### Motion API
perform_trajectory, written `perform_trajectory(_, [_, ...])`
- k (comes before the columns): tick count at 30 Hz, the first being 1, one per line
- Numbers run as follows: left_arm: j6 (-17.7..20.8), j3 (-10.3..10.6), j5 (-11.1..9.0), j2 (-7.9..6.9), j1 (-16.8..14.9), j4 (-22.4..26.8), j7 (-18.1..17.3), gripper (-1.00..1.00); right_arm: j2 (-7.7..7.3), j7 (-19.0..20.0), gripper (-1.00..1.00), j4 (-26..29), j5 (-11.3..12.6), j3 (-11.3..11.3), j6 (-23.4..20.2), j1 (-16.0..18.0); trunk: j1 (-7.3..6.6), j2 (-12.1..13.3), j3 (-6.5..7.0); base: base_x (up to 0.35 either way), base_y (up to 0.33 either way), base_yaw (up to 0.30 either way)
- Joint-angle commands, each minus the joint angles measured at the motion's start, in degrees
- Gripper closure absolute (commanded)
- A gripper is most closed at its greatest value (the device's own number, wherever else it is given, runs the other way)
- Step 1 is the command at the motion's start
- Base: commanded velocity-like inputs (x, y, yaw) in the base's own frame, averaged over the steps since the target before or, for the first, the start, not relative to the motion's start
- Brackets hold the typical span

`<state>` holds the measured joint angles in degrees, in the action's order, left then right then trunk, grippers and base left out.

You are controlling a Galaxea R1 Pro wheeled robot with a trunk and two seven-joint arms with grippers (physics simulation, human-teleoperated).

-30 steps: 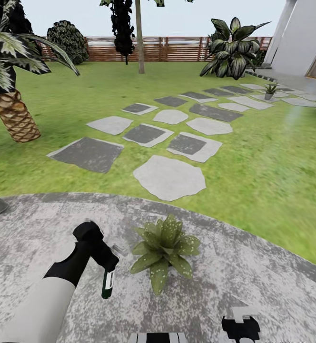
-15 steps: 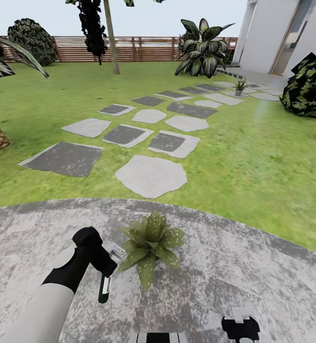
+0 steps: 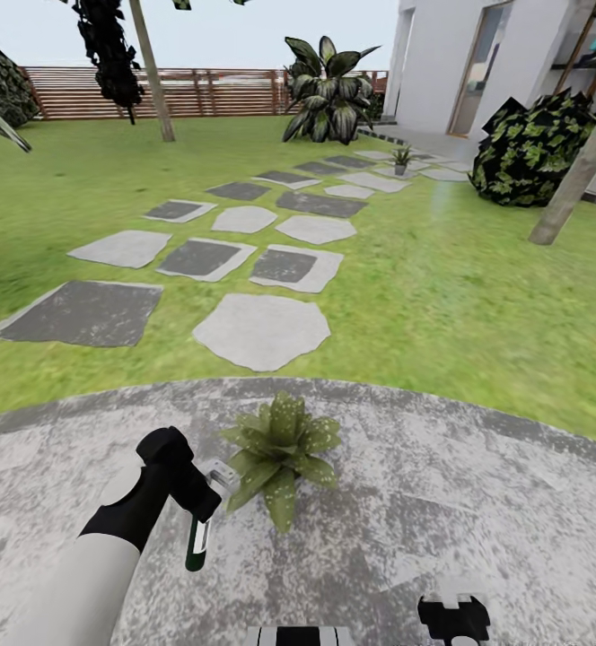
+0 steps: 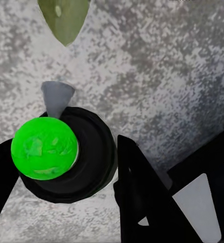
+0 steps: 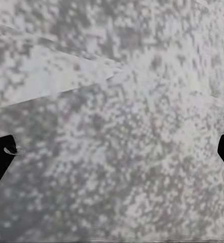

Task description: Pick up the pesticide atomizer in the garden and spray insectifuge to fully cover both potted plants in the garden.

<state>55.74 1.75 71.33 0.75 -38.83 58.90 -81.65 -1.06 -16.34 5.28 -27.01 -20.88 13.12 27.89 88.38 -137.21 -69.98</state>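
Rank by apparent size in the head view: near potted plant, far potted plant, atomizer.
1. Near potted plant, on the patio.
2. Atomizer, in the left gripper.
3. Far potted plant on the stepping stones; distance shrinks it, so true size is unsure.

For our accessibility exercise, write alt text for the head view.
The left gripper holds the pesticide atomizer above a round grey patio, beside a potted plant. Stepping stones cross the lawn toward a second potted plant.
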Motion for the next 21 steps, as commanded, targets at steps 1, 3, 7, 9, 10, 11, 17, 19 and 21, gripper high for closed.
perform_trajectory(1, [0.60, 0.06, 0.54, 0.02, -0.01, 0.06, -0.60, 1.00, 0.00, -0.19, -1.00, -0.10, -0.58, -0.48, 0.24, 0.06, 0.00, -0.02, -0.04, 0.129, 0.301, -0.300])
perform_trajectory(3, [0.60, 0.05, 0.51, 0.04, -0.01, 0.07, -0.61, 1.00, 0.02, -0.19, -1.00, -0.11, -0.56, -0.48, 0.24, 0.06, 0.00, -0.02, -0.04, 0.145, 0.298, -0.300])
perform_trajectory(7, [0.60, -0.09, 0.49, 0.00, -0.01, 0.07, -0.61, 1.00, 0.04, -0.19, -1.00, -0.11, -0.58, -0.48, 0.24, 0.06, 0.00, -0.02, -0.04, 0.208, 0.251, -0.300])
perform_trajectory(9, [0.60, 0.00, 0.54, -0.05, -0.01, 0.07, -0.58, 1.00, 0.06, -0.19, -1.00, -0.10, -0.58, -0.48, 0.24, 0.06, 0.00, -0.02, -0.04, 0.293, 0.101, -0.269])
perform_trajectory(10, [0.60, 0.01, 0.55, -0.09, -0.01, 0.07, -0.55, 1.00, 0.07, -0.19, -1.00, -0.10, -0.58, -0.48, 0.27, 0.06, 0.00, -0.02, -0.04, 0.275, 0.030, -0.130])
perform_trajectory(11, [0.60, 0.01, 0.56, -0.15, -0.01, 0.07, -0.56, 1.00, 0.08, -0.19, -1.00, -0.09, -0.59, -0.48, 0.27, 0.06, 0.00, -0.02, -0.04, 0.150, 0.015, -0.067])
perform_trajectory(17, [0.60, 0.01, 0.56, -0.39, -0.01, 0.06, -0.61, 1.00, 0.09, -0.19, -1.00, -0.09, -0.59, -0.48, 0.30, 0.06, 0.00, -0.02, -0.04, 0.033, 0.003, -0.015])
perform_trajectory(19, [0.60, 0.02, 0.56, -0.33, -0.01, 0.07, -0.61, 1.00, 0.09, -0.19, -1.00, -0.10, -0.59, -0.48, 0.30, 0.06, 0.00, -0.02, -0.04, 0.002, 0.000, -0.045])
perform_trajectory(21, [0.60, 0.02, 0.58, -0.33, -0.01, 0.02, -0.61, 1.00, 0.09, -0.19, -1.00, -0.12, -0.59, -0.48, 0.30, 0.06, 0.00, -0.02, -0.04, -0.055, 0.055, -0.159])
